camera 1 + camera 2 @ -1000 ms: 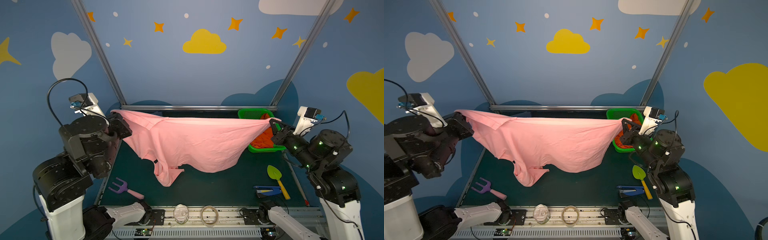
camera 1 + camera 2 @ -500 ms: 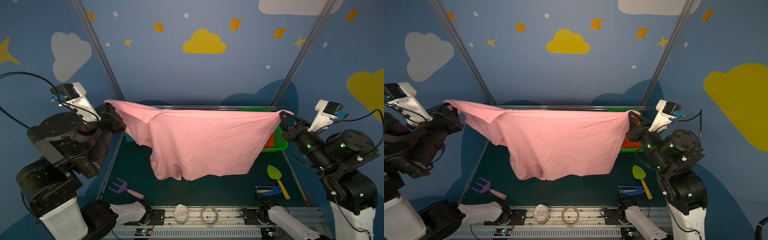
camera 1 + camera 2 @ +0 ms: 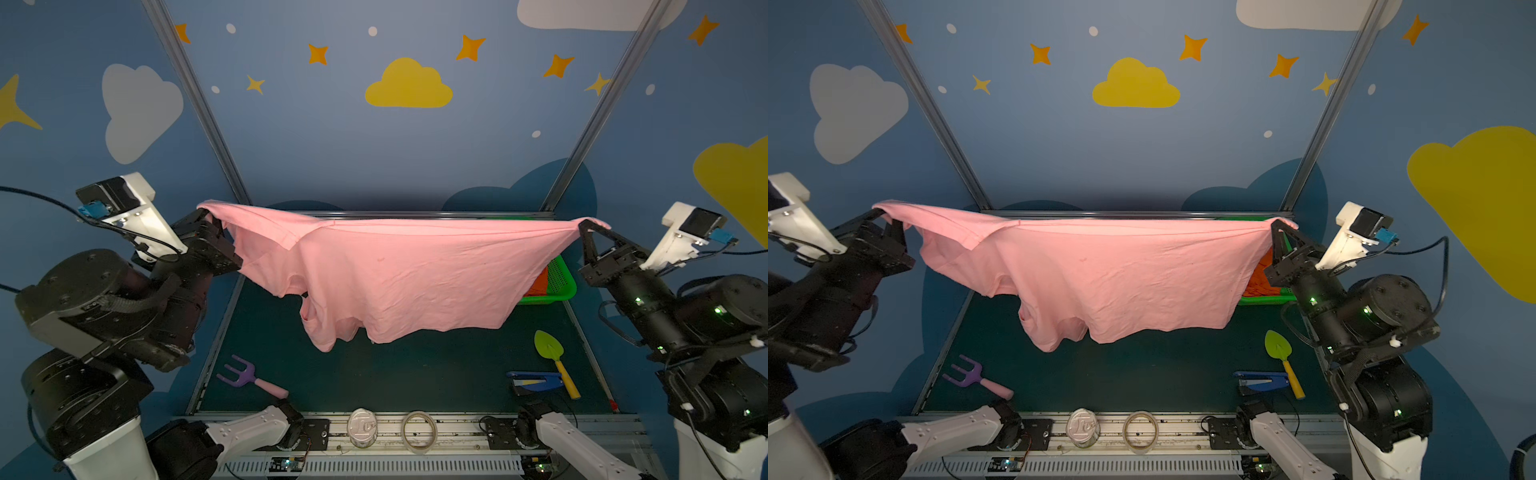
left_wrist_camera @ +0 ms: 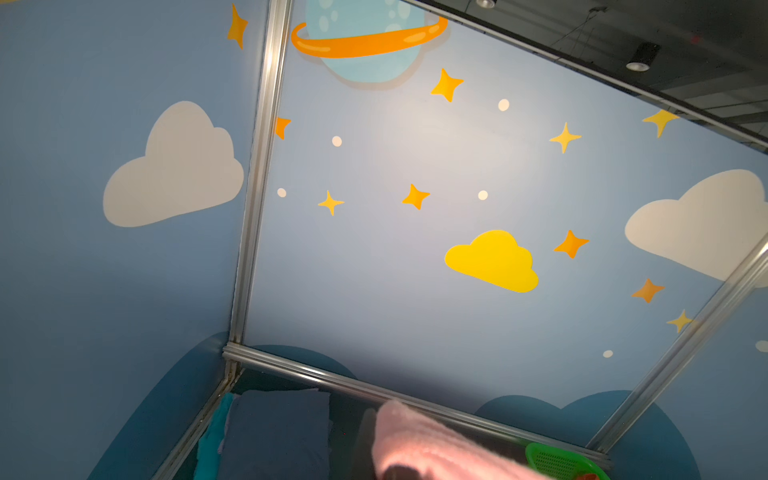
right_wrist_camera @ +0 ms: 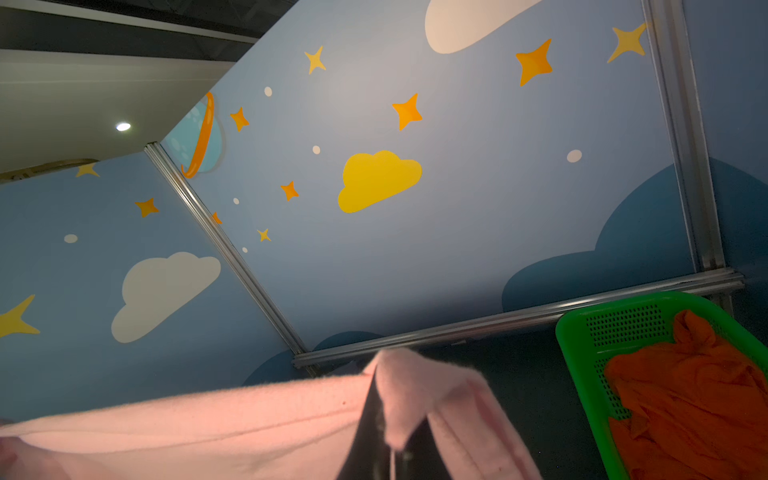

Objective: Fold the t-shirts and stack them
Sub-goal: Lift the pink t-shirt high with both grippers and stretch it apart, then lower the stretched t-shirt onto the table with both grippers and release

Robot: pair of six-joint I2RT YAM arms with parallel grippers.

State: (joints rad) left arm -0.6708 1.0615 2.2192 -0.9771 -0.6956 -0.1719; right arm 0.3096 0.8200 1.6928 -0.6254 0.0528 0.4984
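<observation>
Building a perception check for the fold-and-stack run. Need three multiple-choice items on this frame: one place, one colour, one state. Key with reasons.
1. Where is the orange t-shirt?
A. on a shelf
B. in the green basket
C. on a hanger

2. What colour is the folded t-shirt lying in the far left corner?
A. slate blue
B. yellow
C. white

3. How is the pink t-shirt held?
A. folded in a drawer
B. bunched in one gripper alone
C. stretched in the air between the left gripper and the right gripper

Key:
1 B: the right wrist view shows the orange cloth crumpled inside the basket's mesh walls.
2 A: the left wrist view shows a slate blue fold by the frame corner.
3 C: both top views show each gripper shut on a top corner, with the cloth hanging between them.
</observation>
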